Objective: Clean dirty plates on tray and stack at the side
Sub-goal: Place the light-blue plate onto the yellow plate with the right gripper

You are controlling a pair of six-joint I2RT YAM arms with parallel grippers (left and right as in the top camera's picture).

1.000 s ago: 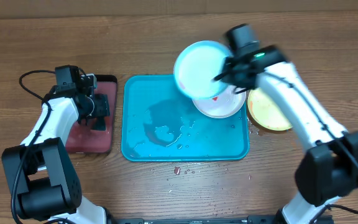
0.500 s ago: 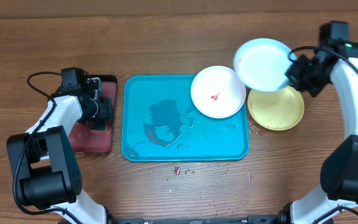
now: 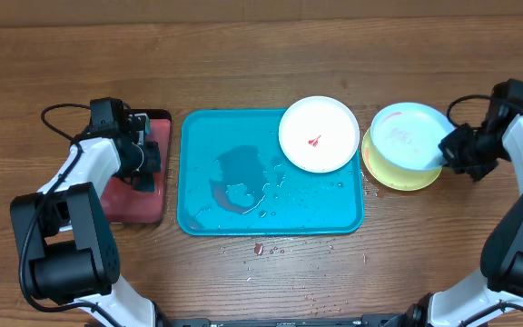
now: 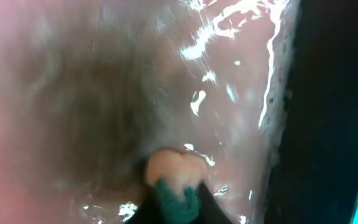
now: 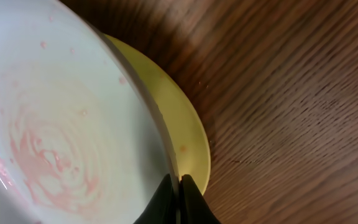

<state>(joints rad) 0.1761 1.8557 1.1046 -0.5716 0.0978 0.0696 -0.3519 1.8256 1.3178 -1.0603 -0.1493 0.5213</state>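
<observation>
- Overhead: yellow-green plate (image 3: 405, 179) sits on the table (image 3: 243, 54) right of the turquoise tray (image 3: 205, 136), judged to be the base of the stack
- light blue plate (image 3: 405, 136) lies over it, looks slightly tilted, can't tell if it is fully seated
- right gripper (image 3: 449, 151) is pinched closed on the light blue plate's right rim, not let go yet; right wrist view shows the fingertips clamped on that edge
- right wrist also shows a faint pink swirl on the light blue plate's centre, so judged wiped but not spotless
- white plate (image 3: 319, 134) has a red smear in the middle and rests on the turquoise tray's top-right corner, overhanging the rim; judged the one plate left to clean and stack
- left gripper (image 3: 143, 156) is down on the pinkish tray (image 3: 134, 207); left wrist shows a teal sponge (image 4: 174, 198) bit at the fingers, can't tell if the jaws have closed on it
- Room: white plate's rim is just beside the stack, narrow gap, tight for lifting either one
- turquoise tray's right rim is just beside the yellow-green plate
- open wood above and below the stack; right arm is at the frame's right edge
- puddles (image 3: 239, 191) in the turquoise tray's middle, red specks (image 3: 260, 247) on the table below it
- pinkish tray is just beside the turquoise tray's left rim
</observation>
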